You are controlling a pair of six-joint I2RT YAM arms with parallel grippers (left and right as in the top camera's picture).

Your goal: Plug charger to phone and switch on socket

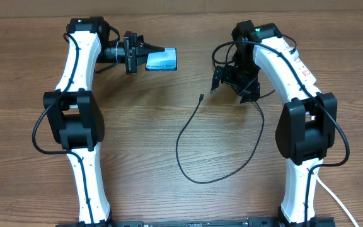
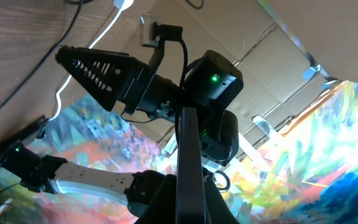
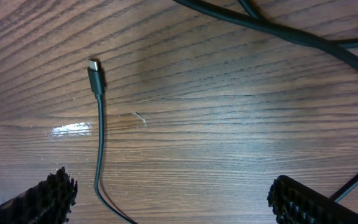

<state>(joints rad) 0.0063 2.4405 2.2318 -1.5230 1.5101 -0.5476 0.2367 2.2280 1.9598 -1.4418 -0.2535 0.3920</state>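
Observation:
The phone, with a light blue screen, is held off the table at the far left-centre by my left gripper, which is shut on its far edge. In the left wrist view the phone shows edge-on as a dark bar. The charger's thin black cable loops over the table, with its connector tip lying free. My right gripper is open and empty, just right of the tip. In the right wrist view the tip lies ahead and left of the open fingers. The socket is partly hidden by my right arm.
A thick white lead runs off the table's near right corner. Thicker black arm cables cross the top of the right wrist view. The right arm faces the left wrist camera.

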